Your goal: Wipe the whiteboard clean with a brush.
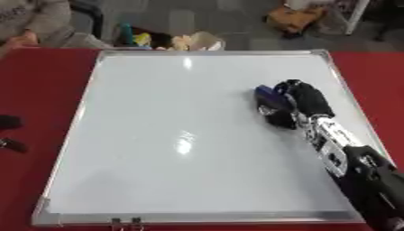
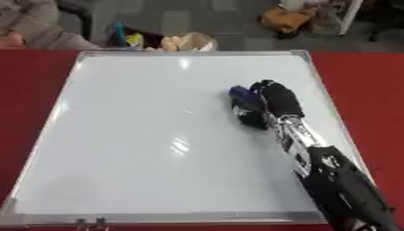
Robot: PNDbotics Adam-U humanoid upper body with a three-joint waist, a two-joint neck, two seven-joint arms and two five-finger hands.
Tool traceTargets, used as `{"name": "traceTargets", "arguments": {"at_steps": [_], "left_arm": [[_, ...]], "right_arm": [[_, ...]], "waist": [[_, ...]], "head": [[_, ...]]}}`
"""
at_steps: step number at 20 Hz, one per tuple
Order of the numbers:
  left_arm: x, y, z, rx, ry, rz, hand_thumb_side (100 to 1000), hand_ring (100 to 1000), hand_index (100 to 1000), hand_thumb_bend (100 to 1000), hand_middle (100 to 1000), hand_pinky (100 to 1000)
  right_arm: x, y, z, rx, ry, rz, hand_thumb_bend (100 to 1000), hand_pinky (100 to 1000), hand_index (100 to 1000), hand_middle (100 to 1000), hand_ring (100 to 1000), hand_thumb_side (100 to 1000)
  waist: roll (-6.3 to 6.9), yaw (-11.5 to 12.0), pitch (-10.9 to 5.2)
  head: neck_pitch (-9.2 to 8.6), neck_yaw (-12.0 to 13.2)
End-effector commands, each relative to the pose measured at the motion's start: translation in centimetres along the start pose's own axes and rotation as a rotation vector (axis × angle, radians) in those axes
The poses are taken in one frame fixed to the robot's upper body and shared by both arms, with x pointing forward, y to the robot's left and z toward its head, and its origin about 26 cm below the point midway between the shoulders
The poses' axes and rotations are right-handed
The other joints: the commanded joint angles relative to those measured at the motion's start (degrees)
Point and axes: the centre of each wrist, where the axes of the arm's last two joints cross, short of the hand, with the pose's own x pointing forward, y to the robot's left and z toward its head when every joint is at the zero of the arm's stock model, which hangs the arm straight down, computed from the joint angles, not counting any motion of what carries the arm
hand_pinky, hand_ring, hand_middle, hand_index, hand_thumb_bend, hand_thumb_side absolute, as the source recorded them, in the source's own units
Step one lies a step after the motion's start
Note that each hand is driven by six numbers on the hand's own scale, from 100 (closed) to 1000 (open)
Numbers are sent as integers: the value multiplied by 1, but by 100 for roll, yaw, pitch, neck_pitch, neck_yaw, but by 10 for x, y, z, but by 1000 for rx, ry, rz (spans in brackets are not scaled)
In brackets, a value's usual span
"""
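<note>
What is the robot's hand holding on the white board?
The right hand is curled over a blue brush, gripping it from above on the whiteboard.

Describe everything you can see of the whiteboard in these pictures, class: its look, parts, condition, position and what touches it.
The whiteboard is a large white rectangle with a thin silver frame. It lies flat on a red table. Its glossy surface reflects ceiling light and shows no writing. Two small metal clips sit at its near edge. The robot's right hand rests on its right half, curled round a blue brush that is against the surface.
</note>
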Motion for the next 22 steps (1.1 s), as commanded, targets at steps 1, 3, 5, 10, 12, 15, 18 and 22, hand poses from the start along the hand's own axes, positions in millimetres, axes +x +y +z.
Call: {"name": "traceTargets", "arguments": {"at_steps": [1, 3, 5, 10, 12, 15, 18, 22], "left_arm": [[6, 3, -3, 4, -27, -4, 949, 693, 606, 246, 539, 420], [6, 3, -3, 4, -27, -3, 949, 693, 606, 246, 539, 420], [7, 3, -3, 4, -27, -3, 949, 693, 606, 246, 539, 420], [7, 3, -3, 5, -28, -3, 949, 693, 606, 246, 539, 420], [7, 4, -3, 5, -29, -3, 949, 694, 606, 247, 539, 420], [7, 3, -3, 5, -29, -3, 949, 694, 606, 247, 538, 420], [7, 3, -3, 4, -30, -3, 949, 694, 606, 245, 538, 420], [7, 3, -3, 3, -30, -3, 949, 695, 606, 245, 538, 421]], "right_arm": [[14, 8, 5, 25, -62, 4, 233, 617, 782, 626, 722, 803], [17, 8, 6, 24, -83, 5, 230, 615, 782, 623, 721, 800], [20, 8, 7, 20, -102, 6, 229, 613, 781, 621, 719, 799], [27, 6, 10, 15, -144, 8, 228, 610, 781, 619, 716, 797], [29, 6, 11, 14, -160, 8, 226, 609, 781, 616, 714, 797], [34, 4, 13, 7, -189, 6, 223, 606, 780, 612, 711, 796], [38, 2, 14, 3, -210, 4, 223, 606, 780, 611, 710, 795], [42, 1, 15, 4, -230, 5, 224, 606, 780, 611, 710, 796]], "waist": [[41, 2, -62], [44, 1, -60], [44, 2, -60], [44, 4, -56], [46, 2, -54], [46, 1, -52], [45, 5, -51], [46, 15, -56]], "head": [[20, 8], [21, 7], [22, 8], [21, 14], [21, 17], [20, 18], [20, 19], [17, 20]]}}
